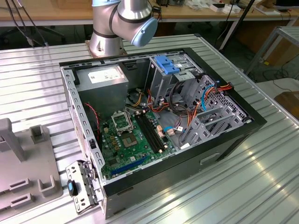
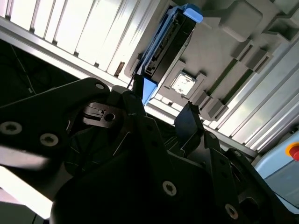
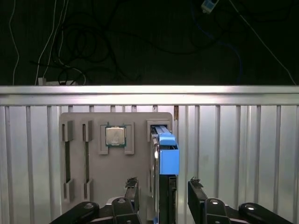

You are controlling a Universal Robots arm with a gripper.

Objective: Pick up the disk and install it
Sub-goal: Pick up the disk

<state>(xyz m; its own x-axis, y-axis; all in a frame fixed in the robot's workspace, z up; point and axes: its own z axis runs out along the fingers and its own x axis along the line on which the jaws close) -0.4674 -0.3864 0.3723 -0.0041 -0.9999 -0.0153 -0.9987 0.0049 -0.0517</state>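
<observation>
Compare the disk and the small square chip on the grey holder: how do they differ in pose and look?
Pose: the disk stands on edge in a slot of the grey holder; the chip lies flat in a square recess. Look: the disk carries a bright blue frame; the chip is silvery with a greenish edge. Gripper: the open gripper straddles the disk, not the chip. Both sit on the same holder.

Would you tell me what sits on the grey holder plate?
A processor chip lies flat; the disk stands on edge, flanked by the open claw. Whatever lies beneath the disk is covered.
</observation>
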